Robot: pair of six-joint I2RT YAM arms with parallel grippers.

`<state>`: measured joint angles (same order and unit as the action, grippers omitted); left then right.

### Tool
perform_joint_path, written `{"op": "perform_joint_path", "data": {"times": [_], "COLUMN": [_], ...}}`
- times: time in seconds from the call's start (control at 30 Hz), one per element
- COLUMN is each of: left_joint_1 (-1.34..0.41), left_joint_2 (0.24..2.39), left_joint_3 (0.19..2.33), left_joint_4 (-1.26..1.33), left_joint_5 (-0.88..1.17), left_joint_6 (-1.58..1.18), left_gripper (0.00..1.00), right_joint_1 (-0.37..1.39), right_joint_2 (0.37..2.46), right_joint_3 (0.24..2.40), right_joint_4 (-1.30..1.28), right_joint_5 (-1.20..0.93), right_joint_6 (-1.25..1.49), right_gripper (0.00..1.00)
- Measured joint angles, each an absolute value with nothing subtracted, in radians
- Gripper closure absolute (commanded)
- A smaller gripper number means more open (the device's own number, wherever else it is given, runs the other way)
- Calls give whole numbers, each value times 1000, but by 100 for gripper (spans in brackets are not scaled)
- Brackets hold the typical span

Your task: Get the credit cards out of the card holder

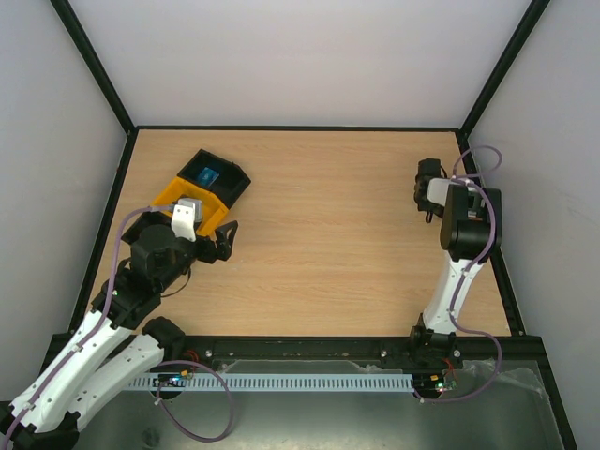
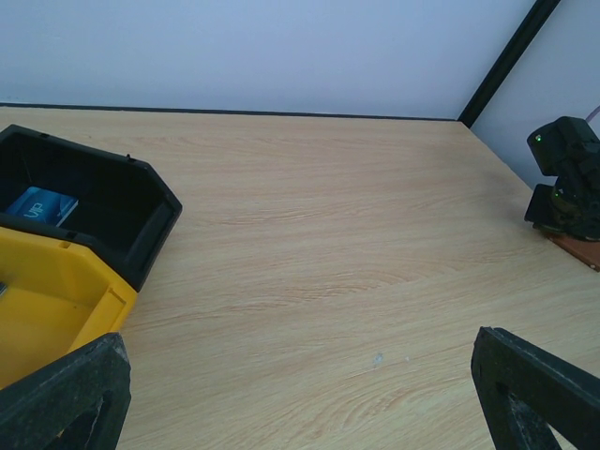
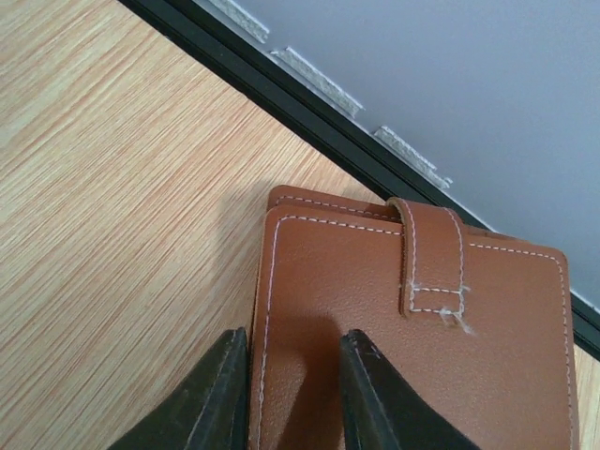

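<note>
The card holder is a brown leather wallet, closed, its tab folded over the edge. It lies flat by the table's right edge. My right gripper is right over its near-left edge with a narrow gap; one fingertip is beside the edge, the other on the cover. In the top view the right gripper hides the wallet. A brown corner shows in the left wrist view. No credit cards show. My left gripper is open and empty over bare table, beside the bins.
A yellow bin and a black bin stand together at the far left. A blue card-like item lies in the black bin. A black frame rail runs just to the right of the wallet.
</note>
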<state>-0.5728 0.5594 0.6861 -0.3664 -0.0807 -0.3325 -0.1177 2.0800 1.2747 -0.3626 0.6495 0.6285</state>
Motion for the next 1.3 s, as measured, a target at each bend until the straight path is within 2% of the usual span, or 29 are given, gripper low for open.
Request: {"op": "perform_joint_path", "data": {"times": [0.23, 0.63, 1.0, 1.3], "left_joint_1": [-573, -571, -571, -571], "left_joint_2": [559, 559, 559, 559], "left_joint_3": [686, 686, 686, 686], "left_joint_4": [-366, -367, -367, -369], "left_joint_5": [-81, -85, -103, -112], "left_joint_6": [-332, -332, -332, -339], "left_gripper": [0, 0, 0, 0], "right_joint_1": [-115, -38, 138, 355], "right_joint_2": [2040, 1940, 1775, 1650], "right_joint_3": [1238, 1150, 1047, 964], "right_joint_4": [-331, -307, -307, -294], "right_joint_5": [599, 508, 329, 184], "right_joint_6": [621, 573, 543, 544], "right_gripper": [97, 98, 98, 98]}}
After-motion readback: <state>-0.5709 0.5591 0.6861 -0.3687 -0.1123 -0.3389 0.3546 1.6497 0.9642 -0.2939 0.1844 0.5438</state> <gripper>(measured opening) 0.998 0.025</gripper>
